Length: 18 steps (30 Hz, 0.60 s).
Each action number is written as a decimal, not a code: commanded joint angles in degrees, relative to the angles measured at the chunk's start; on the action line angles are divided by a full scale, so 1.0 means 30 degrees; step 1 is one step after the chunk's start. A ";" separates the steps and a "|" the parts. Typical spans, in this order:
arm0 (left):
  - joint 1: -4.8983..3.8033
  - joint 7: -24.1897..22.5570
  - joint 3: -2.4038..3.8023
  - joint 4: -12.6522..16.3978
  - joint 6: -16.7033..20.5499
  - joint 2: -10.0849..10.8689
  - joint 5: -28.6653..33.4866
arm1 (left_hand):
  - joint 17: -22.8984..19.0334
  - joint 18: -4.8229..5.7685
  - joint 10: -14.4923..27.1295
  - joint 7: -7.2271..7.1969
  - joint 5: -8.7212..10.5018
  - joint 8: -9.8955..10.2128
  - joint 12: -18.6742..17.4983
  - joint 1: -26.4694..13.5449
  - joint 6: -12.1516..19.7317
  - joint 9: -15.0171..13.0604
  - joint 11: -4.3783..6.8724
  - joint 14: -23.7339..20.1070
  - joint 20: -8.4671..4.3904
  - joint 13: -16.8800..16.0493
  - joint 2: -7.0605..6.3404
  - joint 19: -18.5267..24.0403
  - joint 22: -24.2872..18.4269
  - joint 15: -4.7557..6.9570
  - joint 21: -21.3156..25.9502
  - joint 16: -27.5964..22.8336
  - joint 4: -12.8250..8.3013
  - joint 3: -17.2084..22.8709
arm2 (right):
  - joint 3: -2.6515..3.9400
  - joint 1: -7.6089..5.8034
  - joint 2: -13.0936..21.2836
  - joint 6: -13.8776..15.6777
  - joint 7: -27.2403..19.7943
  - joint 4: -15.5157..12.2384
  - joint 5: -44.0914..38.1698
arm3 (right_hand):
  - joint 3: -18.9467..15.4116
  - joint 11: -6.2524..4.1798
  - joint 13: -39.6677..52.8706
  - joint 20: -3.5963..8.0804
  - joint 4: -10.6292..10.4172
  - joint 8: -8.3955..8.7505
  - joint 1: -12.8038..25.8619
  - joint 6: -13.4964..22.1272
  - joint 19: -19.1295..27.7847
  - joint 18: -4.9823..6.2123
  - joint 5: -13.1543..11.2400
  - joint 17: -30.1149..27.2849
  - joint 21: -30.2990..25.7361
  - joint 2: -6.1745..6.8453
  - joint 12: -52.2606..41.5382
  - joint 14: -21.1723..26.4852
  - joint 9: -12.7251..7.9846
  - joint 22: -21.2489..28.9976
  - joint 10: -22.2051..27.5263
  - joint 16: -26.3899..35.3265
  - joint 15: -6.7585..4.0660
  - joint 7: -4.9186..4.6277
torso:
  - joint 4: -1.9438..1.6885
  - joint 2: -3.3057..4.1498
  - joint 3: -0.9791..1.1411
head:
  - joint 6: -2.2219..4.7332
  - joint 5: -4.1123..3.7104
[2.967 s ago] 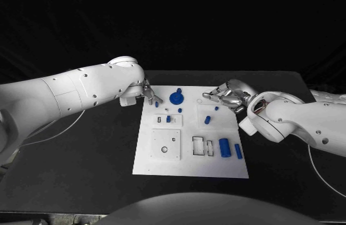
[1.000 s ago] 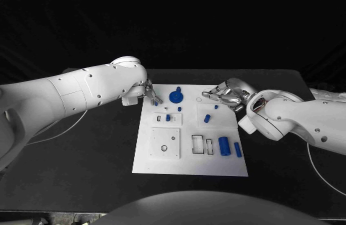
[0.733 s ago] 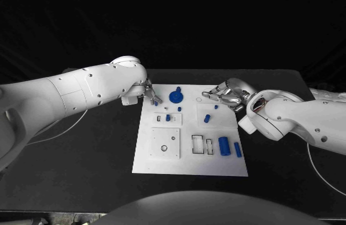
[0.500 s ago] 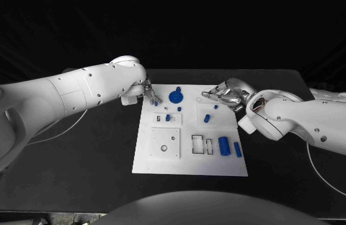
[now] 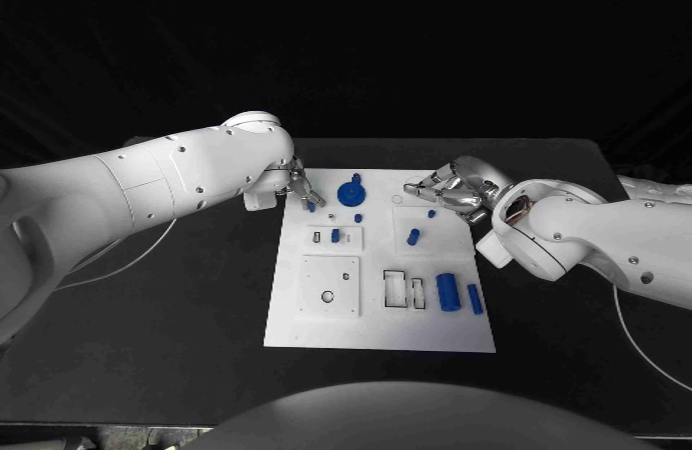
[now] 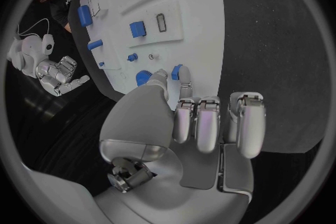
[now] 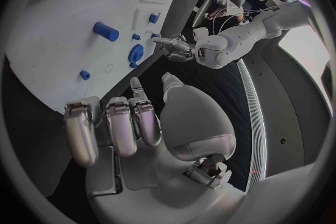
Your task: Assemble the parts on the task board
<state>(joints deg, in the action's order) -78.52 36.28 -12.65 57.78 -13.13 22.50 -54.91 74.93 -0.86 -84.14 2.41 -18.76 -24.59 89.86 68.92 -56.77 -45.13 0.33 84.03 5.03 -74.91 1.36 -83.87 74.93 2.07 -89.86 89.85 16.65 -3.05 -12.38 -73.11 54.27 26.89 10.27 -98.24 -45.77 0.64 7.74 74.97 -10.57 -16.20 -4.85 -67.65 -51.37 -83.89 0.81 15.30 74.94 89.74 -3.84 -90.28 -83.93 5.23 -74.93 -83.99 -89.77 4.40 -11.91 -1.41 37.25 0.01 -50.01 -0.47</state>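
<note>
The white task board (image 5: 378,320) lies mid-table. My left hand (image 5: 293,187) hovers over its far left corner, and its thumb and a finger are apart around a small blue part (image 5: 309,206). The left wrist view shows that blue part (image 6: 176,73) between the fingertips of the left hand (image 6: 189,117), just inside the board's (image 6: 182,0) edge. Close beside it, a blue gear (image 5: 353,192) stands on the board. My right hand (image 5: 454,192) hovers at the far right corner, fingers loosely bent and holding nothing. The right wrist view shows the right hand (image 7: 140,123) empty over the board (image 7: 42,39).
More blue parts sit on the board: a peg (image 5: 336,236) in a small block, a short piece (image 5: 414,237), a tiny one (image 5: 433,214), and two cylinders (image 5: 447,292) near the right edge. Black table (image 5: 159,310) surrounds the board.
My left hand has edged slightly toward the board's far left corner with the blue part not yet pinched. The right hand has barely moved.
</note>
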 commanded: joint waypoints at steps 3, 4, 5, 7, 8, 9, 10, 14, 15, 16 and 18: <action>-0.0002 -0.0281 0.0006 -0.0020 -0.0428 -0.0080 0.0191 | 0.5022 0.0285 -0.1954 -0.0174 -0.0210 -0.0144 0.0047 0.1323 0.0165 -0.0181 0.0243 0.1988 -0.0176 -0.5031 0.0096 -0.2042 0.5025 0.0244 -0.0046 0.0049 -0.0043 0.0620 | -0.0001 0.0012 -0.0008 -0.0100 0.0061 -0.0010 -0.0257 | -0.0070 0.0128 0.5010 -0.0165 0.0017 -0.0100 -0.0001 0.0140 -0.2035 -0.0269 0.0067 0.5021 0.0086 -0.0136 0.0094 -0.2023 0.0030 -0.5022 -0.2003 -0.0078 0.0171 -0.0042 | -0.0015 0.0002 -0.0008 | 0.0003 -0.0028; -0.0002 -0.0285 0.0006 -0.0023 -0.0439 -0.0082 0.0192 | 0.5022 0.0285 -0.1954 -0.0199 -0.0312 -0.0142 0.0047 0.1702 0.0192 -0.0219 0.0266 0.1988 -0.0195 -0.5031 0.0102 -0.2042 0.5025 0.0268 -0.0046 0.0049 -0.0064 0.0817 | -0.0001 0.0012 -0.0008 -0.0099 0.0061 -0.0009 -0.0257 | -0.0070 0.0128 0.5010 -0.0165 0.0017 -0.0100 -0.0001 0.0140 -0.2035 -0.0269 0.0067 0.5021 0.0086 -0.0136 0.0094 -0.2023 0.0030 -0.5022 -0.2003 -0.0078 0.0171 -0.0042 | -0.0017 0.0002 -0.0009 | 0.0003 -0.0030; -0.0002 -0.0290 0.0006 -0.0027 -0.0452 -0.0084 0.0193 | 0.5022 0.0285 -0.1954 -0.0222 -0.0496 -0.0133 0.0047 0.2158 0.0227 -0.0261 0.0290 0.1988 -0.0220 -0.5031 0.0083 -0.2042 0.5025 0.0294 -0.0046 0.0049 -0.0080 0.1074 | -0.0001 0.0012 -0.0007 -0.0102 0.0059 -0.0009 -0.0257 | -0.0070 0.0128 0.5010 -0.0165 0.0017 -0.0100 -0.0001 0.0140 -0.2035 -0.0269 0.0067 0.5021 0.0086 -0.0136 0.0094 -0.2023 0.0030 -0.5022 -0.2003 -0.0078 0.0171 -0.0042 | -0.0018 0.0003 -0.0012 | 0.0003 -0.0025; -0.0002 -0.0300 0.0006 -0.0029 -0.0461 -0.0084 0.0194 | 0.5022 0.0285 -0.1954 -0.0229 -0.0941 -0.0115 0.0047 0.2612 0.0268 -0.0307 0.0304 0.1988 -0.0247 -0.5031 -0.0018 -0.2042 0.5025 0.0316 -0.0046 0.0049 -0.0064 0.1357 | -0.0001 0.0012 -0.0004 -0.0103 0.0060 -0.0011 -0.0258 | -0.0070 0.0128 0.5010 -0.0165 0.0017 -0.0100 -0.0001 0.0140 -0.2035 -0.0269 0.0067 0.5021 0.0086 -0.0136 0.0094 -0.2023 0.0030 -0.5022 -0.2003 -0.0078 0.0171 -0.0042 | -0.0020 0.0004 -0.0009 | 0.0003 -0.0015; -0.0002 -0.0310 0.0006 -0.0027 -0.0448 -0.0081 0.0194 | 0.5022 0.0285 -0.1954 -0.0228 -0.1294 -0.0108 0.0047 0.2837 0.0284 -0.0336 0.0307 0.1988 -0.0262 -0.5031 -0.0118 -0.2042 0.5025 0.0324 -0.0046 0.0049 -0.0042 0.1514 | -0.0001 0.0012 -0.0001 -0.0100 0.0061 -0.0013 -0.0258 | -0.0070 0.0128 0.5010 -0.0165 0.0017 -0.0100 -0.0001 0.0140 -0.2035 -0.0269 0.0067 0.5021 0.0086 -0.0136 0.0094 -0.2023 0.0030 -0.5022 -0.2003 -0.0078 0.0171 -0.0042 | -0.0021 0.0005 -0.0008 | 0.0003 -0.0012; -0.0002 -0.0321 0.0006 -0.0024 -0.0434 -0.0079 0.0195 | 0.5022 0.0285 -0.1954 -0.0229 -0.1790 -0.0099 0.0047 0.3048 0.0301 -0.0364 0.0309 0.1988 -0.0277 -0.5031 -0.0231 -0.2042 0.5025 0.0333 -0.0046 0.0049 -0.0032 0.1674 | -0.0001 0.0012 0.0003 -0.0099 0.0061 -0.0014 -0.0258 | -0.0070 0.0128 0.5010 -0.0165 0.0017 -0.0100 -0.0001 0.0140 -0.2035 -0.0269 0.0067 0.5021 0.0086 -0.0136 0.0094 -0.2023 0.0030 -0.5022 -0.2003 -0.0078 0.0171 -0.0042 | -0.0022 0.0006 -0.0010 | 0.0003 -0.0016; -0.0002 -0.0331 0.0006 -0.0021 -0.0422 -0.0075 0.0195 | 0.5022 0.0285 -0.1954 -0.0231 -0.2291 -0.0091 0.0047 0.3248 0.0317 -0.0393 0.0312 0.1988 -0.0288 -0.5031 -0.0353 -0.2042 0.5025 0.0339 -0.0046 0.0049 -0.0026 0.1842 | -0.0001 0.0012 0.0006 -0.0099 0.0062 -0.0012 -0.0258 | -0.0070 0.0128 0.5010 -0.0165 0.0017 -0.0100 -0.0001 0.0140 -0.2035 -0.0269 0.0067 0.5021 0.0086 -0.0136 0.0094 -0.2023 0.0030 -0.5022 -0.2003 -0.0078 0.0171 -0.0042 | -0.0024 0.0003 -0.0005 | 0.0003 -0.0017; -0.0002 -0.0413 0.0006 -0.0006 -0.0344 -0.0056 0.0195 | 0.5022 0.0285 -0.1954 -0.0248 -0.3248 -0.0091 0.0047 0.3827 0.0330 -0.0495 0.0329 0.1988 -0.0309 -0.5031 -0.0722 -0.2042 0.5025 0.0350 -0.0046 0.0049 -0.0058 0.2390 | -0.0001 0.0012 0.0011 -0.0105 0.0068 0.0002 -0.0258 | -0.0070 0.0128 0.5010 -0.0165 0.0017 -0.0100 -0.0001 0.0140 -0.2035 -0.0269 0.0067 0.5021 0.0086 -0.0136 0.0094 -0.2023 0.0030 -0.5022 -0.2003 -0.0078 0.0171 -0.0042 | -0.0019 -0.0011 -0.0015 | 0.0003 -0.0012; -0.0002 -0.0441 0.0005 0.0001 -0.0312 -0.0045 0.0196 | 0.5022 0.0285 -0.1954 -0.0245 -0.3412 -0.0093 0.0047 0.3934 0.0329 -0.0521 0.0329 0.1988 -0.0314 -0.5031 -0.0799 -0.2042 0.5025 0.0350 -0.0046 0.0049 -0.0049 0.2534 | -0.0001 0.0012 0.0015 -0.0108 0.0073 0.0003 -0.0259 | -0.0070 0.0128 0.5010 -0.0165 0.0017 -0.0100 -0.0001 0.0140 -0.2035 -0.0269 0.0067 0.5021 0.0086 -0.0136 0.0094 -0.2023 0.0030 -0.5022 -0.2003 -0.0078 0.0171 -0.0042 | -0.0020 -0.0008 -0.0012 | 0.0003 -0.0011; -0.0002 -0.0458 0.0005 0.0007 -0.0279 -0.0036 0.0196 | 0.5022 0.0285 -0.1954 -0.0242 -0.3448 -0.0094 0.0047 0.3949 0.0327 -0.0528 0.0327 0.1988 -0.0316 -0.5031 -0.0818 -0.2042 0.5025 0.0349 -0.0046 0.0049 -0.0040 0.2570 | -0.0001 0.0012 0.0018 -0.0110 0.0076 0.0004 -0.0259 | -0.0070 0.0128 0.5010 -0.0165 0.0017 -0.0100 -0.0001 0.0140 -0.2035 -0.0269 0.0067 0.5021 0.0086 -0.0136 0.0094 -0.2023 0.0030 -0.5022 -0.2003 -0.0078 0.0171 -0.0042 | -0.0022 -0.0002 -0.0008 | 0.0003 -0.0009; -0.0002 -0.0495 0.0005 0.0020 -0.0169 -0.0012 0.0196 | 0.5022 0.0285 -0.1954 -0.0231 -0.3476 -0.0101 0.0047 0.3931 0.0311 -0.0537 0.0323 0.1988 -0.0316 -0.5031 -0.0827 -0.2042 0.5025 0.0349 -0.0046 0.0049 -0.0015 0.2599 | -0.0001 0.0012 0.0019 -0.0126 0.0090 0.0013 -0.0259 | -0.0070 0.0128 0.5010 -0.0165 0.0017 -0.0100 -0.0001 0.0140 -0.2035 -0.0269 0.0067 0.5021 0.0086 -0.0136 0.0094 -0.2023 0.0030 -0.5022 -0.2003 -0.0078 0.0171 -0.0042 | -0.0016 -0.0002 -0.0005 | 0.0003 0.0005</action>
<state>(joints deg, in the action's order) -78.52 35.71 -12.65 57.72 -13.40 22.50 -54.64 74.92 -0.85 -83.95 2.15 -28.98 -24.51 89.86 80.23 -55.68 -46.68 0.94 84.04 4.41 -74.90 -1.20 -84.07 74.92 2.88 -89.86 89.85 16.57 4.47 -12.38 -73.11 54.32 26.90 10.39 -98.20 -45.89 0.64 7.74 74.97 -10.78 -16.20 -4.85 -67.65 -51.37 -84.10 0.80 15.30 74.93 89.74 -3.84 -90.28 -83.93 5.23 -74.92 -83.99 -89.77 4.41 -11.91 -1.47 37.24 -0.01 -50.01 -0.49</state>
